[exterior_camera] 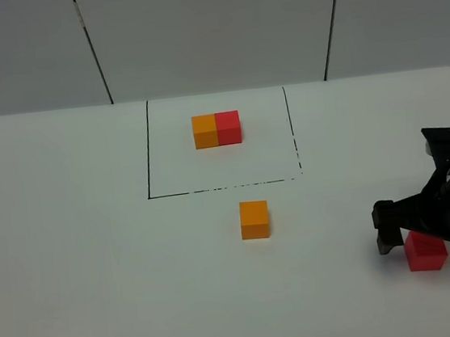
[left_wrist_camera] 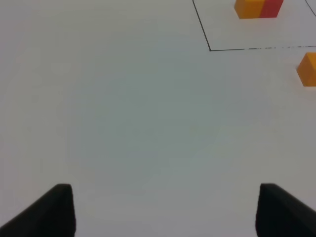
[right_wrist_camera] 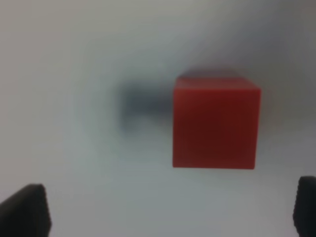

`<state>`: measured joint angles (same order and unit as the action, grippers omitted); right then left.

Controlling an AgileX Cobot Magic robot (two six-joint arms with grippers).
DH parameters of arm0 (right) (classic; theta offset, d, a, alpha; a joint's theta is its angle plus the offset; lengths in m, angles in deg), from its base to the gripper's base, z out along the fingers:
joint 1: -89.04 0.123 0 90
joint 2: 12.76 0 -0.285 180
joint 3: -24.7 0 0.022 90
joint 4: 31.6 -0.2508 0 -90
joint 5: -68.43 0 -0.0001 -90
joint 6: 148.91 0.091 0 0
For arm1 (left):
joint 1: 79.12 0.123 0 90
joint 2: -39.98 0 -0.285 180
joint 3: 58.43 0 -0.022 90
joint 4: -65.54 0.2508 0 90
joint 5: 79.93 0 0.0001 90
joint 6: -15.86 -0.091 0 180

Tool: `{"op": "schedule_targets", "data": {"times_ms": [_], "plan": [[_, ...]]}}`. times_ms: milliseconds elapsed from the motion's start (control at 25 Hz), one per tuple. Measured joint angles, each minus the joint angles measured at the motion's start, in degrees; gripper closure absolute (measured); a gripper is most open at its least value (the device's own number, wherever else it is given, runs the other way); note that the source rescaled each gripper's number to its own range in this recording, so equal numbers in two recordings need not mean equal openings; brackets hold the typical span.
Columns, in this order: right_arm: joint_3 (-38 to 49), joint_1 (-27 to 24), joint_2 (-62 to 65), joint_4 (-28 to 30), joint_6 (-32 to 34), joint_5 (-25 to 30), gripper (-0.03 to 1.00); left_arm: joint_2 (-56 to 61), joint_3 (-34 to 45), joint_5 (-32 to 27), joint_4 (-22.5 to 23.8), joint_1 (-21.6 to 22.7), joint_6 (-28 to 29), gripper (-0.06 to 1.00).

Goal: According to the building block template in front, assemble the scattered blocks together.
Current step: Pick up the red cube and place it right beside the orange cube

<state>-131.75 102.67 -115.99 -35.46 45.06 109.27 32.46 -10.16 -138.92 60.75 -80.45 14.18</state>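
Red cube (exterior_camera: 425, 251) lies close before the right gripper (right_wrist_camera: 168, 212) — fingers spread, nothing grasped; left gripper (left_wrist_camera: 165, 210) likewise released — orange cube (exterior_camera: 254, 219) well apart.

The table (exterior_camera: 74, 275) is seen as a smooth, matt white surface with no visible grain. The orange cube (exterior_camera: 254, 219) at centre and the red cube (exterior_camera: 425, 250) at lower right are finished in plain matt colour with smooth faces; whether plastic or painted wood cannot be told. The same matt finish is shown by the building block template (exterior_camera: 216, 129). The right gripper (exterior_camera: 429, 236) is covered in dull black. The wall panels (exterior_camera: 209, 32) are matt grey.
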Motion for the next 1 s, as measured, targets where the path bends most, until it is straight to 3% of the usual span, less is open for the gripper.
{"op": "schedule_targets", "data": {"times_ms": [320,1000], "plan": [[0.00,0.00,-3.71,4.51,0.06,-2.05,-0.03,0.00,0.00,0.00,0.00,0.00,0.00,0.30],[-2.40,-0.33,-11.21,4.78,-2.55,-4.85,-0.03,0.00,0.00,0.00,0.00,0.00,0.00,0.30]]}}
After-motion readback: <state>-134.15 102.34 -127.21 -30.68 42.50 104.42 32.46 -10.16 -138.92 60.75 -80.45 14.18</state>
